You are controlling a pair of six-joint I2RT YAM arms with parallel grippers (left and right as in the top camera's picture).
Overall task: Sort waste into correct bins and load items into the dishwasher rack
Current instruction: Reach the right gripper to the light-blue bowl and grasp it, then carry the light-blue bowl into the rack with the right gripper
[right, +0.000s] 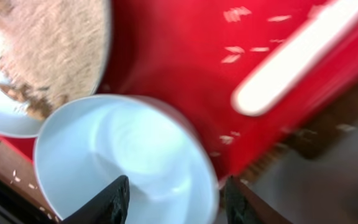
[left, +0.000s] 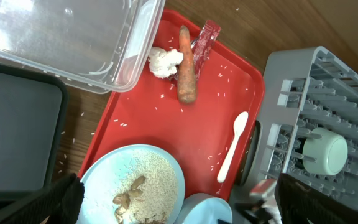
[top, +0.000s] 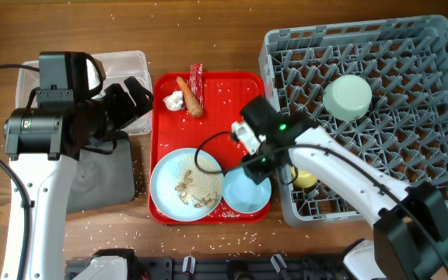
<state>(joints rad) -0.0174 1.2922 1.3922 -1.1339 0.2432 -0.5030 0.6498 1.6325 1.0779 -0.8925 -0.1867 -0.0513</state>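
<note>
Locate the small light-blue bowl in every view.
Overhead: light-blue small bowl, lower centre, on the flat red tray.
Left wrist: bottom edge, cropped.
Right wrist: lower left foreground.
Shared landmark: the rice-covered pale-blue round plate beside it.

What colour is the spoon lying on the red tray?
White. The spoon shows best in the left wrist view.
</note>
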